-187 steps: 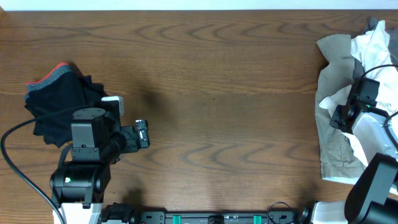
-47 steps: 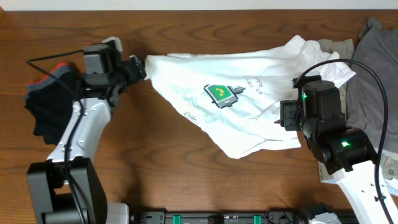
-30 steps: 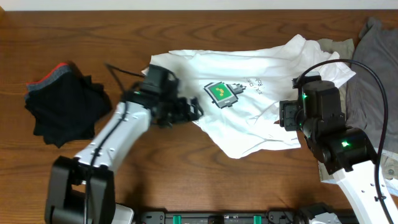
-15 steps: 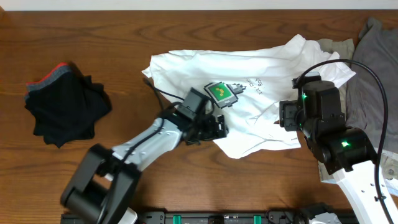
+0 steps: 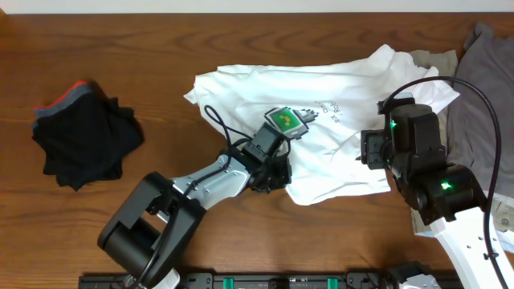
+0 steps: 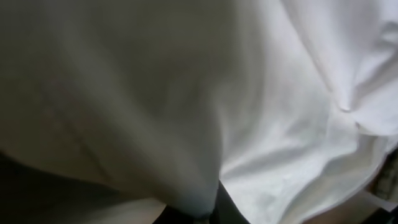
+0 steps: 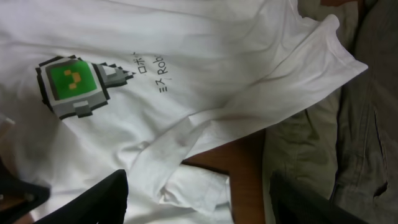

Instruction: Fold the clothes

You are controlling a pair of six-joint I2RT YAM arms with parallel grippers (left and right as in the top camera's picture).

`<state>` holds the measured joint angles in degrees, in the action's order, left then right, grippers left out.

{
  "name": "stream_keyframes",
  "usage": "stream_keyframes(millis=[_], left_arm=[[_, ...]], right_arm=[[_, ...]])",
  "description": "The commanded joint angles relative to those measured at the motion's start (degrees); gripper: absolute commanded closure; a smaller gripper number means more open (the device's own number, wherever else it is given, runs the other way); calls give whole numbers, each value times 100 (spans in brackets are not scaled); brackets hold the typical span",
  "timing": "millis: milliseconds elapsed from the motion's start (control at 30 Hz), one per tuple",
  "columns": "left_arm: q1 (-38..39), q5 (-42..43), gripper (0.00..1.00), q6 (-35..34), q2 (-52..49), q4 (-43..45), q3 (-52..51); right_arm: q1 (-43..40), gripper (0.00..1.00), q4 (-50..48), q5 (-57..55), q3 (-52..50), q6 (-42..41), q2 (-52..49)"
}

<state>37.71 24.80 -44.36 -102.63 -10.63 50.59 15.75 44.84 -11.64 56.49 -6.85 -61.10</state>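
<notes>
The white T-shirt (image 5: 321, 144) lies crumpled in the middle of the table, its green-and-yellow pixel print (image 5: 287, 120) facing up. My left gripper (image 5: 275, 173) sits at the shirt's lower edge, just below the print, and is shut on a fold of the white cloth. In the left wrist view white fabric (image 6: 261, 112) fills the picture and runs down into the left gripper (image 6: 208, 214). My right gripper (image 5: 366, 151) hovers open over the shirt's right side. The right wrist view shows the right gripper (image 7: 199, 196) straddling a folded sleeve (image 7: 199, 186), not touching it.
A black garment with a red trim (image 5: 84, 140) lies bunched at the far left. Beige cloth (image 7: 305, 143) and a grey garment (image 5: 482, 80) are piled at the right edge, under and beside the shirt's sleeve. Bare wood (image 5: 241, 48) runs along the far side.
My left arm has swept right and toward the front, from the shirt's left part to its lower edge, and its jaws have shut on the cloth. The right arm has risen and moved left.
</notes>
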Motion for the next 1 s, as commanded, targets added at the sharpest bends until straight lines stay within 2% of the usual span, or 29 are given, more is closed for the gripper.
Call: stream_keyframes(millis=[0,133,233,433,467,500,533,633,667,800,967], left_arm=[[-501,-269,94,505,114,-483,-39],[-1438,-756,94,1412,542,-1207,-39],[-2295,-1082,94,2000,946,-1373,-33],[-4061,-1023,93,2144,1425,-1373,199],[-4249,-874,72,2144,1443,-1375,225],[-4428,-603,44,2144,1460,-1388,234],[-4548,-326,29,2146,1467,-1453,234],[-4669,317,6,2186,1467,-2063,232],[-4612,321,1,2186,1467,-2468,225],[-4345,306,2,2184,1467,-3375,127],[-3974,291,2,2155,1464,-3508,-149]], right_arm=[[-48,29,17,-61,76,4,46],[-48,29,63,-61,76,7,46],[-48,29,74,-61,76,4,46],[-48,30,85,-59,76,4,46],[-48,29,85,-59,76,4,46],[-48,29,85,-59,76,4,46],[-48,29,87,-59,76,4,46],[-48,29,90,-59,76,4,46],[-48,29,90,-59,76,4,46],[-48,28,85,-59,76,4,46],[-48,28,111,-59,76,4,46]])
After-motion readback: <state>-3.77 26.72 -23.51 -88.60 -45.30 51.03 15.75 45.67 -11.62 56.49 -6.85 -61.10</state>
